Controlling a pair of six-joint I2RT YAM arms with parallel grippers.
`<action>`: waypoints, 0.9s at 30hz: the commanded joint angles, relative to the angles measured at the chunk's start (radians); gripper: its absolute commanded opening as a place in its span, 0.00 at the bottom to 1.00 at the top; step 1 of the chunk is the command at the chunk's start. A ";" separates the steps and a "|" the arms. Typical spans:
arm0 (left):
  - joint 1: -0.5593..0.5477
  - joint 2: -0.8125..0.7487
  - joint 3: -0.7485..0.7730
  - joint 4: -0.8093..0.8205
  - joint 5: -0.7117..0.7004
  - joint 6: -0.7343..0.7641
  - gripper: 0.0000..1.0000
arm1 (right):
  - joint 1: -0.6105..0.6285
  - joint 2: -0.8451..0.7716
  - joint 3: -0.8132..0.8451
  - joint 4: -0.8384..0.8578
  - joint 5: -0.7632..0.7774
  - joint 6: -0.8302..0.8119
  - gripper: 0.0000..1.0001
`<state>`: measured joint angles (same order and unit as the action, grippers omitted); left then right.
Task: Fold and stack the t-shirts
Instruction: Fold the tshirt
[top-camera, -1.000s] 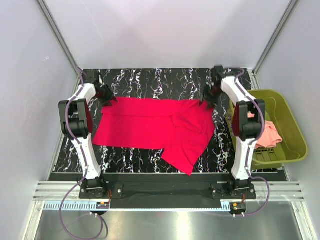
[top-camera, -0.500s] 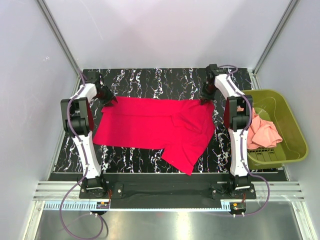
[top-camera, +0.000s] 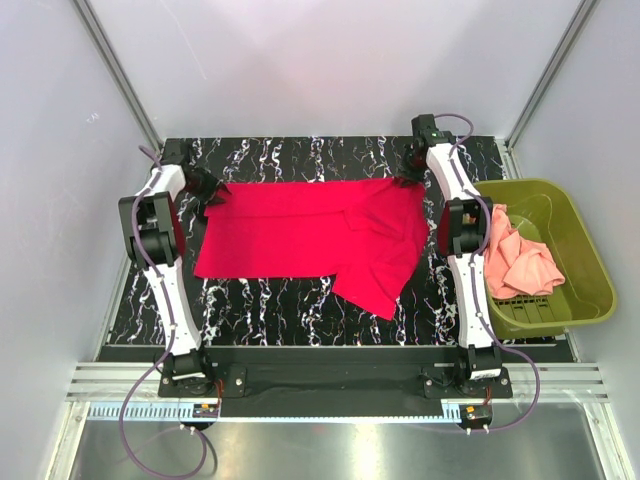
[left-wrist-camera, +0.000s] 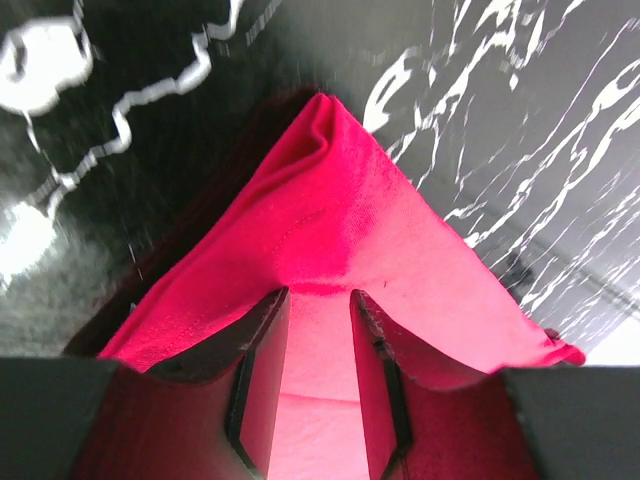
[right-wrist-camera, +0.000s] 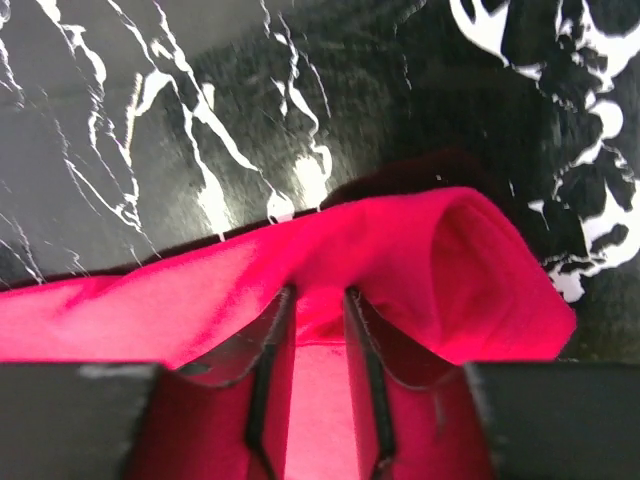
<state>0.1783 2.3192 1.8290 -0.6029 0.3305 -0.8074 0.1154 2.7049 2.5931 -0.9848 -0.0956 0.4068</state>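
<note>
Evidently both arms are at the far edge of the crimson t-shirt (top-camera: 300, 235), which is lying spread across the black marble-patterned table (top-camera: 300, 160), with its near right part jutting out in a skewed flap toward the near edge. The left gripper (left-wrist-camera: 318, 300) is at the far left corner, its jaws parted on the cloth, and the fabric is rising into a peaked tent beyond them. The right gripper (right-wrist-camera: 318, 300) is parted over the far right corner in the same way, with a rolled lip of cloth bulging to one side. The salmon-pink t-shirt (top-camera: 520, 262) is sitting crumpled in the olive-green plastic basket (top-camera: 590, 270) at the right, well apart from the work

This is looking like the flattening step before any fold. Doing it well is probably calling for both corners to be drawn with even tension, low over the table, so that the far hem is lying straight, and then let go together; an uneven tug is likely to skew the body further. The knit is looking soft, matte and limp, creasing around the middle, and is probably sliding easily on the smooth, glossy tabletop
</note>
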 joint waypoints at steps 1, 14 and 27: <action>0.018 0.036 0.033 0.017 -0.042 0.014 0.40 | -0.013 0.053 0.016 -0.017 -0.006 -0.019 0.37; -0.054 -0.308 -0.016 -0.109 -0.255 0.237 0.68 | -0.010 -0.281 -0.104 -0.160 0.030 -0.023 0.72; -0.014 -0.319 -0.148 -0.150 -0.285 0.228 0.39 | 0.015 -0.580 -0.643 0.023 -0.101 -0.006 0.57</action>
<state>0.1406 1.9724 1.6958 -0.7563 0.0795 -0.5880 0.1150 2.1834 1.9976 -1.0195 -0.1543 0.4038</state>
